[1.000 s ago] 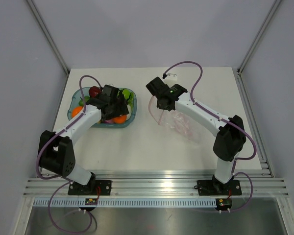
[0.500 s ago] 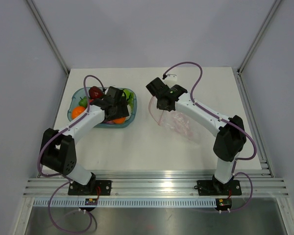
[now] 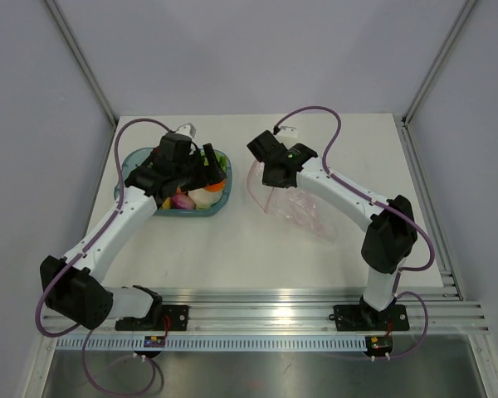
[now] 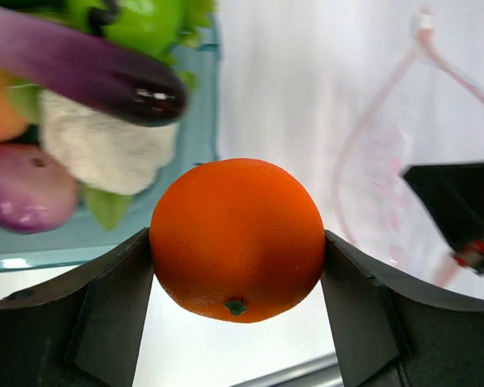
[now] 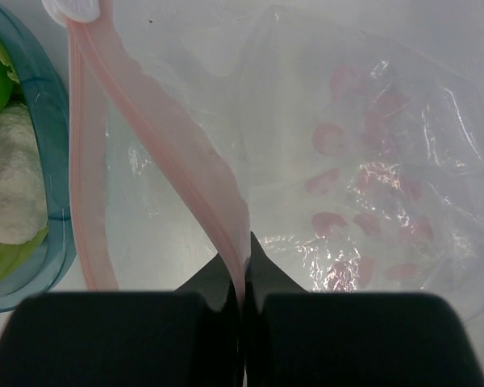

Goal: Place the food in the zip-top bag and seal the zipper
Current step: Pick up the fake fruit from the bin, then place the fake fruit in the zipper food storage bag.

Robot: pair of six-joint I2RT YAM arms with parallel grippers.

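Two arms reach out over the white table (image 3: 232,249), the left one toward the back left and the right one toward the middle.

The clear crinkly zip-top bag (image 3: 303,207) lies on the table under the right arm. It has faint pink patches on its plastic, and its mouth faces left toward the tray. The shallow teal plastic tray (image 3: 201,211) sits well to the left of the bag on the far left part of the table, with the left arm's end over it.

In the tray lies a heap of toy food: a white cauliflower (image 4: 105,145), a long dark purple eggplant (image 4: 81,68) lying across it, a bright green piece (image 4: 153,20) at the far side, and a purplish-red round piece (image 4: 20,185) at the near left.

The left gripper (image 4: 236,274) has its fingers closed against both sides of a round orange toy ball (image 4: 236,234), which fills the gap between them. The ball hangs clear of the heap, over the tray's right-hand rim, with bare table and the bag's mouth beyond it.

The right gripper (image 5: 240,270) has its fingers pressed together, pinching one lip of the pink-red zipper strip (image 5: 169,137). That lip runs up and left from the fingers to a small white slider (image 5: 77,10). The other lip (image 5: 81,201) hangs above the table just beside the tray, so the two lips stand apart and the mouth gapes open.
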